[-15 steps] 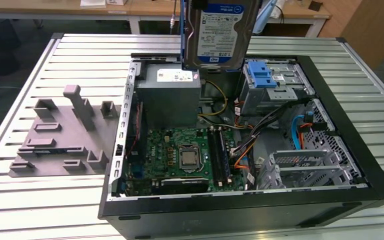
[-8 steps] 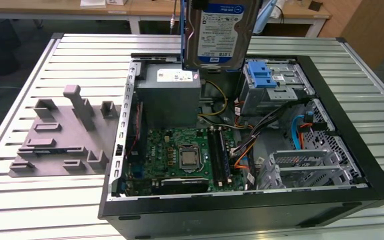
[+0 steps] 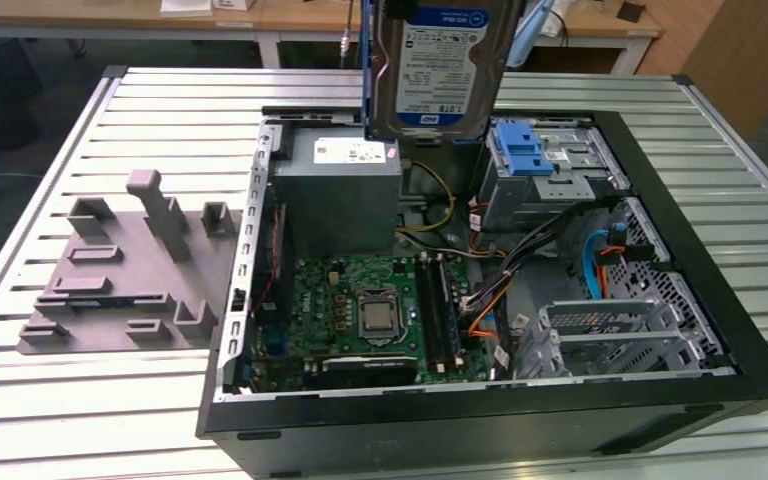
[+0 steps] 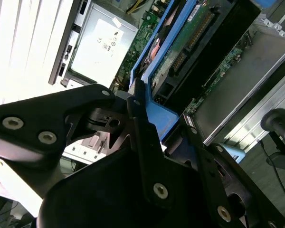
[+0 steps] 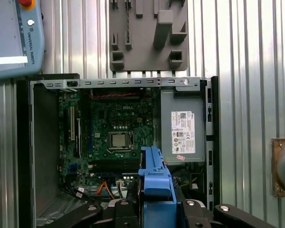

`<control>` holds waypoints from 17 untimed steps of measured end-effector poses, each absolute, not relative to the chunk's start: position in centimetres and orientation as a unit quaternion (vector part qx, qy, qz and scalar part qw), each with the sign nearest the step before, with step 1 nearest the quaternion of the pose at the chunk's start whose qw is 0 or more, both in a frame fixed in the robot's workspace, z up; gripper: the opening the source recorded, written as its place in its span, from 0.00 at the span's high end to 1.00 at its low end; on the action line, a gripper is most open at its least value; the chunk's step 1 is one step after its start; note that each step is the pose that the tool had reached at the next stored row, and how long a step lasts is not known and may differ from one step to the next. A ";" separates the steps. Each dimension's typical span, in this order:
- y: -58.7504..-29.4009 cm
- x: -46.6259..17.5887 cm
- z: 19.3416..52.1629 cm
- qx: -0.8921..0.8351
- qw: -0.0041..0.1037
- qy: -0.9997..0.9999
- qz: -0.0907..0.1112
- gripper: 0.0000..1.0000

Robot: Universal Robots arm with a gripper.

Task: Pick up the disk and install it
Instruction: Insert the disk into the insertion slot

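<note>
Aloft, jaws clamped on disk (image 3: 444, 75) over PSU (image 3: 341, 195), drive cage (image 3: 554, 178) & cables (image 3: 432, 215) beside.

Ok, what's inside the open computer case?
A green motherboard, a grey power supply box, loose cables and a blue-latched drive cage. The raised disk hides part of the case behind it in the exterior view.

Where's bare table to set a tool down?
Bare table slats border the grey fixture plate at the exterior view's left, widest at the near corner. Crowded: the open case, packed with motherboard and cables, the disk held above it.
</note>
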State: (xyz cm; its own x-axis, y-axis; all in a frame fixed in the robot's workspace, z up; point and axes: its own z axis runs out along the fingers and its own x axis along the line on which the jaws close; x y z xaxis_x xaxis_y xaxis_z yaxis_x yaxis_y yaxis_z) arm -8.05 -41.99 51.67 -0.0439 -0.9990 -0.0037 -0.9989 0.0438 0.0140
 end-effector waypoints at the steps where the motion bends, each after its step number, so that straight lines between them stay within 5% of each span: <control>1: -42.0 -8.0 51.7 0.691 0.003 -0.722 -0.006 0.64; 17: -45.5 -7.3 51.4 0.692 0.004 -0.722 -0.006 0.64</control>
